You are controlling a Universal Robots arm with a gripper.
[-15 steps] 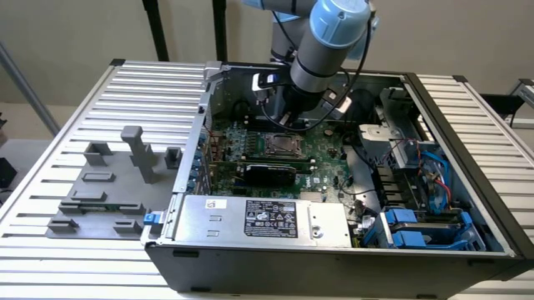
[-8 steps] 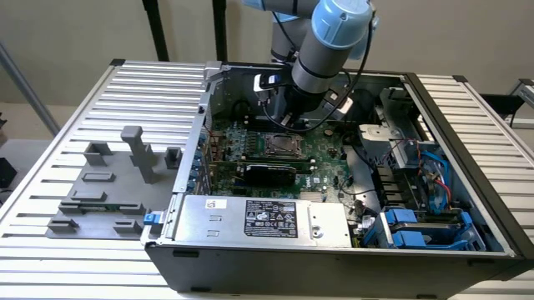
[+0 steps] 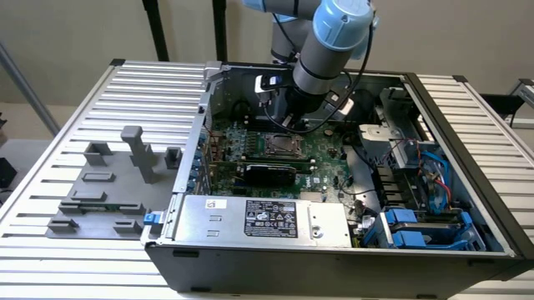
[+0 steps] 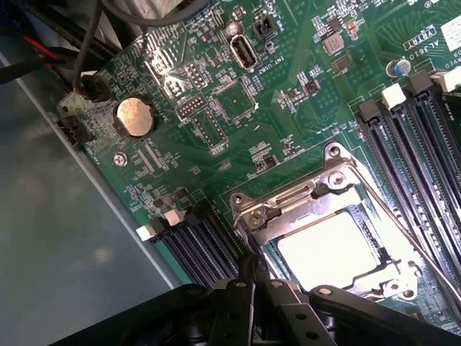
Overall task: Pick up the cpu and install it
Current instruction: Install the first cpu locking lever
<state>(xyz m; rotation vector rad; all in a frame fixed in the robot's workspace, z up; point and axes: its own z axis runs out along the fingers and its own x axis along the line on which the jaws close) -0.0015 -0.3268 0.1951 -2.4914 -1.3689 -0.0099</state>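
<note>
Cpu [image 4: 330, 249] seated flat in the motherboard socket [image 4: 317, 216], silvery top up, rectangular with a slightly longer axis, edges lined up with the metal retention frame. Closed black gripper [image 4: 253, 277] just beside 1 socket corner, holding nothing. Green motherboard [image 3: 321, 150] inside the open computer case [image 3: 467, 125]; coin-cell battery [image 4: 135, 117] well apart. Grey tray blocks [image 3: 117, 187] outside, on the exterior view's left.
</note>
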